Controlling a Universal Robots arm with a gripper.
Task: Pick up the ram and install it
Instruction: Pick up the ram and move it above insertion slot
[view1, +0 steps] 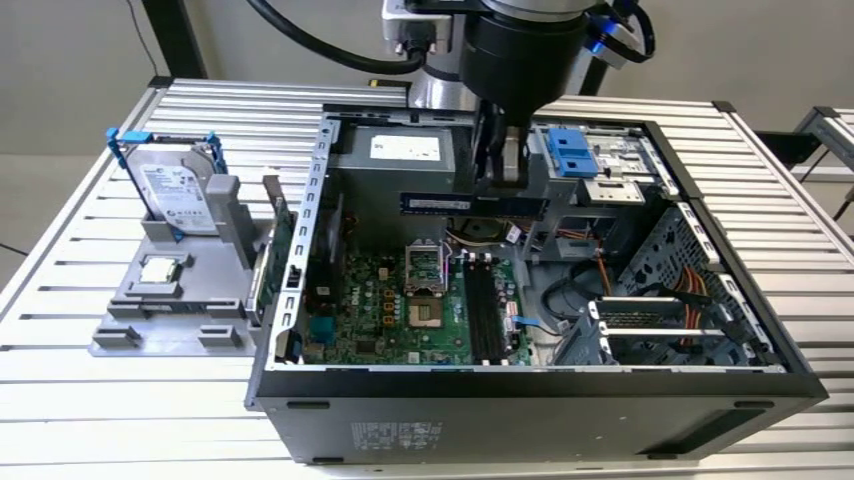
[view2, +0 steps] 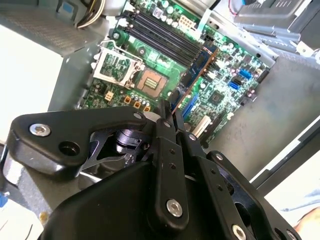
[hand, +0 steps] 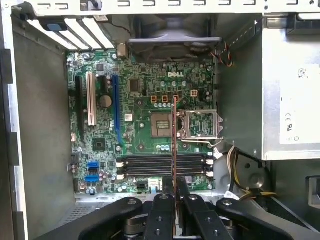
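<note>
1. Nearest me sat the open computer case (view1: 534, 410), dark sheet metal on a ribbed aluminium table (view1: 80, 400).
2. Inside it lay the green motherboard (view1: 387, 305) with its long black slots (view1: 483, 315).
3. Above those slots, the gripper (view1: 505, 185) was clamped on the ram (view1: 447, 204), a slim dark stick held level, just beside a blue-latched drive bay (view1: 577, 152).
4. Off to the exterior view's left, a silver hard drive (view1: 178, 195) stood upright.

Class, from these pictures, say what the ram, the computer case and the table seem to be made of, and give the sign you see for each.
The ram: likely fibreglass circuit board, a thin, flat, dark stick that stays straight.
The computer case: sheet metal, it seems, with thin folded and punched walls and a dark matt coat outside.
The table: probably aluminium, judging by its silvery ribbed slats.
</note>
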